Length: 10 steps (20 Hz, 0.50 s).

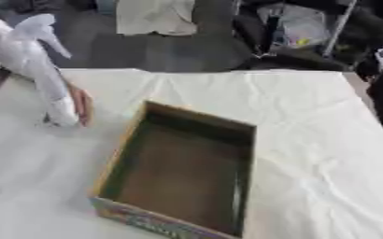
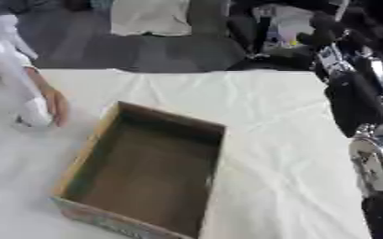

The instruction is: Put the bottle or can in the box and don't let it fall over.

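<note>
We see a person's hand (image 1: 82, 106) on a white object (image 1: 61, 113) left of the cardboard box (image 1: 181, 170). Our right arm (image 2: 354, 102) hangs at the table's (image 1: 309, 140) right edge; its hand is in sight.

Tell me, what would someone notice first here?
The open cardboard box sits in the middle of the white-covered table, empty and dark brown inside. At the left, a person's hand reaches down from a white sleeve onto the cloth, around something pale I can't make out. Along the right edge of the right eye view, the robot's black and silver arm hangs beside the table; its hand shows at the top.
</note>
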Each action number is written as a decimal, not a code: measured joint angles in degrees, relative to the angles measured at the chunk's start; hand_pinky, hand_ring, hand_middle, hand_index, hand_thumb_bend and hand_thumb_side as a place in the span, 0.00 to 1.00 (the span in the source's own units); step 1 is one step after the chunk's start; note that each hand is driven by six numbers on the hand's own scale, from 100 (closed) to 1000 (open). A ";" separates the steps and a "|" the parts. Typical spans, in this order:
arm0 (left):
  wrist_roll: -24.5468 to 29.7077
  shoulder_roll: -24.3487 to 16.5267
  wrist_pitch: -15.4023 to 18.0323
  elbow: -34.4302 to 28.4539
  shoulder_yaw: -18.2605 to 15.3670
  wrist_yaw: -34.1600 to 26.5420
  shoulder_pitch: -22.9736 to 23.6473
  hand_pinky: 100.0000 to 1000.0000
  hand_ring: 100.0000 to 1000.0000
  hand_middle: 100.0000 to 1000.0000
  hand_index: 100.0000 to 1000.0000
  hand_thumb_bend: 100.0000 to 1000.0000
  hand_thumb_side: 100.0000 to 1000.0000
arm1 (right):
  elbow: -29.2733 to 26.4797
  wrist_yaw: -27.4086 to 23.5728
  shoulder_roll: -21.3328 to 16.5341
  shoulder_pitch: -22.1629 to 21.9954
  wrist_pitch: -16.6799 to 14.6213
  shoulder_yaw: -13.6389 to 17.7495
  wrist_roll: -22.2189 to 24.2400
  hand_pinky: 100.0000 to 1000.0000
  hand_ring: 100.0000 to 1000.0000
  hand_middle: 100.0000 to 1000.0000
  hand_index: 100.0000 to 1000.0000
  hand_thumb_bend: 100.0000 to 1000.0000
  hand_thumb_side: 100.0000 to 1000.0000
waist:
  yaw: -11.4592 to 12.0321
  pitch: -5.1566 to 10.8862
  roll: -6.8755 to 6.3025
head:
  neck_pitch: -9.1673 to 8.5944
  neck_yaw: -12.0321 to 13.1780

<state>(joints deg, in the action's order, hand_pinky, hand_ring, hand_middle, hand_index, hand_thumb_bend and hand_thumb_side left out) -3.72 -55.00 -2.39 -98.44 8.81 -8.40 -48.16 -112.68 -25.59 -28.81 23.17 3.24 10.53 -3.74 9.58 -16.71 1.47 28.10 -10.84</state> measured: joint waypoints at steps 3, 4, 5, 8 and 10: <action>3.30 -1.05 0.69 0.81 0.20 0.81 -0.46 0.66 0.65 0.77 0.79 0.14 0.62 | 0.03 0.00 0.00 -0.11 -0.05 0.00 0.13 0.79 0.88 0.97 0.76 0.10 0.34 | 0.12 0.00 -0.12 | 0.00 -0.46; 4.34 -1.46 0.88 0.95 0.38 1.30 -0.55 0.67 0.65 0.77 0.79 0.14 0.63 | 0.04 0.00 0.00 -0.12 -0.04 0.00 0.17 0.79 0.88 0.97 0.76 0.10 0.34 | 0.22 0.00 -0.17 | 0.00 -0.51; 5.35 -1.92 1.04 0.95 0.65 1.88 -0.59 0.67 0.65 0.77 0.79 0.14 0.63 | 0.07 0.00 0.00 -0.12 -0.02 0.00 0.22 0.79 0.88 0.97 0.76 0.10 0.34 | 0.33 0.00 -0.22 | 0.00 -0.56; 8.37 -2.92 1.43 0.95 1.21 3.82 -0.67 0.67 0.65 0.77 0.80 0.15 0.63 | 0.17 0.00 -0.02 -0.14 -0.08 0.01 0.37 0.79 0.88 0.97 0.76 0.10 0.34 | 0.54 -0.02 -0.29 | -0.01 -0.75; 10.53 -3.23 1.69 0.95 1.20 4.54 -0.84 0.67 0.65 0.77 0.80 0.14 0.63 | 0.17 0.00 -0.06 -0.14 -0.09 0.01 0.46 0.79 0.88 0.97 0.76 0.09 0.35 | 0.73 -0.08 -0.29 | -0.05 -0.86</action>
<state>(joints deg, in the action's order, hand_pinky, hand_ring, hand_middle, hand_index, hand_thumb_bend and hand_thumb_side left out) 6.81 -58.24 -0.70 -97.49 10.01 -3.87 -49.00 -112.50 -25.59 -28.88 23.03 3.16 10.54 -3.28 10.31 -16.79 1.19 28.04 -11.70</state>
